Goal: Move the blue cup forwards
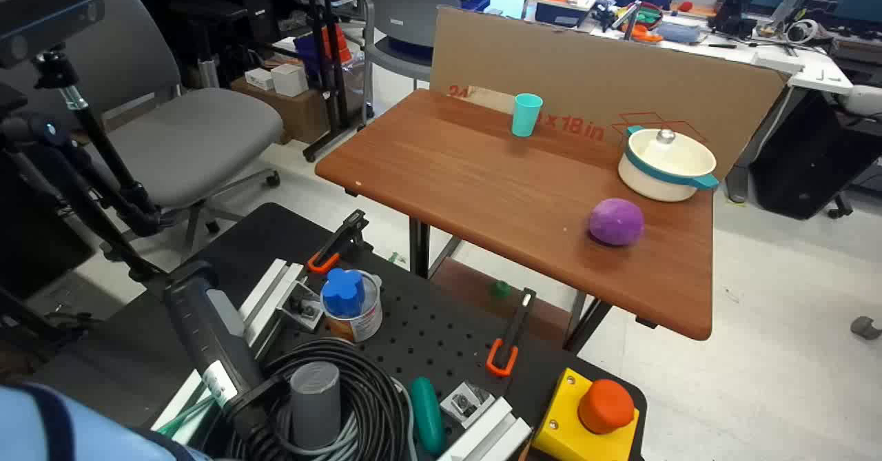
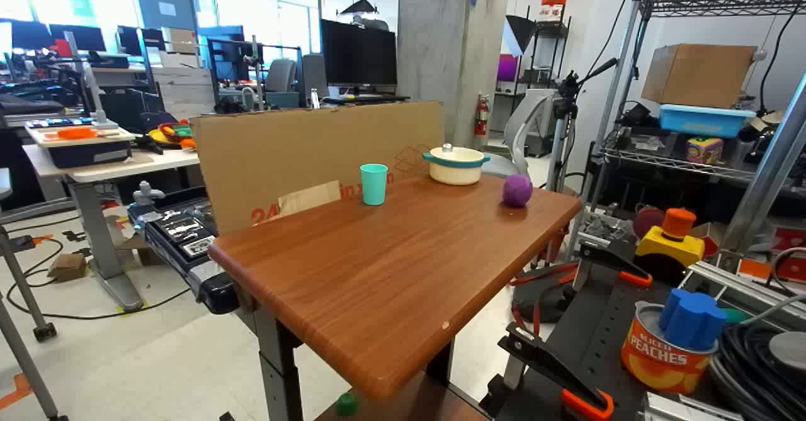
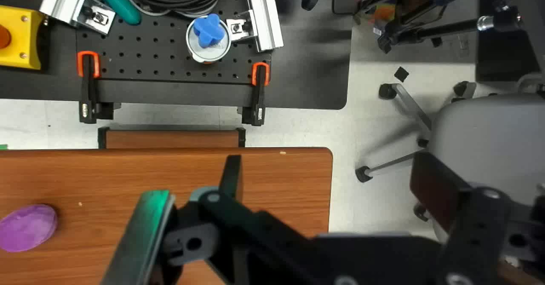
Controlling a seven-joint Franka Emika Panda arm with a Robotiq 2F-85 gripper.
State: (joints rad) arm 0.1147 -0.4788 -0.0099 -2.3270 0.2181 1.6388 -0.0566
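Observation:
The blue cup (image 1: 527,115), a teal tapered cup, stands upright on the brown table in both exterior views (image 2: 374,184). It is near the long edge of the table beside the upright cardboard sheet. I cannot make it out in the wrist view. My gripper (image 3: 330,174) shows only in the wrist view, with its two fingers wide apart and nothing between them. It looks down over the table's corner and the floor beside it. The gripper is outside both exterior views, but it is high above the table and well away from the cup.
A cream pot (image 1: 665,168) with teal handles and a purple ball (image 1: 617,222) stand on the brown table (image 1: 441,165). The cardboard sheet (image 2: 315,150) rises along one long edge. A black bench (image 3: 311,72) with clamps, a can and a yellow button box faces the opposite edge.

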